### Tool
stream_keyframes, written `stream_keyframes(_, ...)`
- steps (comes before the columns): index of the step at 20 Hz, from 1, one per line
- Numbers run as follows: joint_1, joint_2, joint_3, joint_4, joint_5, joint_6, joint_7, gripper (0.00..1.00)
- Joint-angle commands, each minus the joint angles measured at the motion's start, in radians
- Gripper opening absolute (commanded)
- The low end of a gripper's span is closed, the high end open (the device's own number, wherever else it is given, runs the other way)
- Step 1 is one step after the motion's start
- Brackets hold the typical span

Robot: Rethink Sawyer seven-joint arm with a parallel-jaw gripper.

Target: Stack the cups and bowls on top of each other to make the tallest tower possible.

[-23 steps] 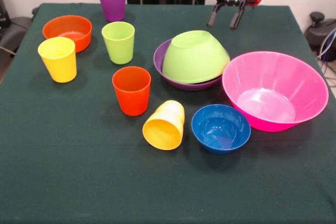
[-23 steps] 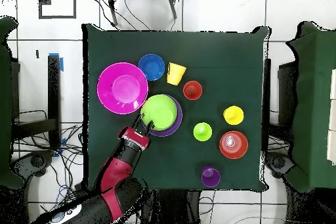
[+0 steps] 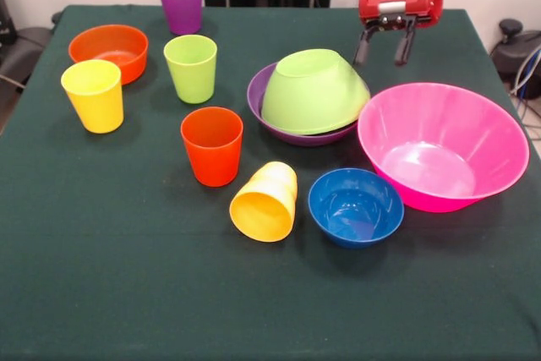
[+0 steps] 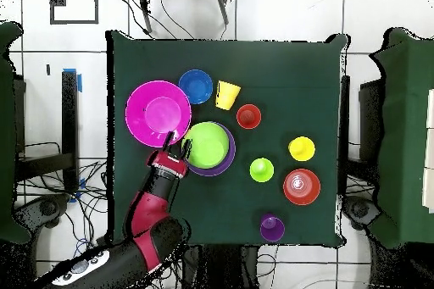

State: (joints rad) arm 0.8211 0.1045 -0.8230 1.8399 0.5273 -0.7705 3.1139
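My gripper [image 3: 383,50] is open and empty, raised behind the gap between the lime green bowl [image 3: 314,90] and the big pink bowl [image 3: 441,144]; it also shows in the overhead view [image 4: 175,145]. The green bowl lies upside down, tilted, in the purple bowl [image 3: 257,94]. The blue bowl [image 3: 355,206] and orange bowl [image 3: 110,51] stand upright. The purple cup [image 3: 181,3], lime green cup [image 3: 191,68], yellow cup [image 3: 94,95] and orange-red cup [image 3: 212,145] stand upright. The yellow-orange cup [image 3: 266,201] lies on its side, mouth toward the camera.
Everything sits on a dark green tablecloth [image 3: 127,276]. The table's far edge runs just behind the purple cup and my gripper. Cables and chairs stand around the table in the overhead view.
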Motion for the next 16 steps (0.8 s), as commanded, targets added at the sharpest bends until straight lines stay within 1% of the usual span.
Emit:
stream_keyframes(1, -0.045, 0.044, 0.100, -0.141, 0.014, -0.031, -0.031, 1.00)
stream_keyframes(9, -0.058, 0.078, 0.109, -0.140, 0.043, -0.073, -0.045, 1.00)
stream_keyframes(12, -0.072, 0.098, 0.109, -0.146, 0.033, -0.112, -0.042, 1.00)
stream_keyframes(16, -0.071, 0.118, 0.111, -0.150, 0.055, -0.127, -0.052, 1.00)
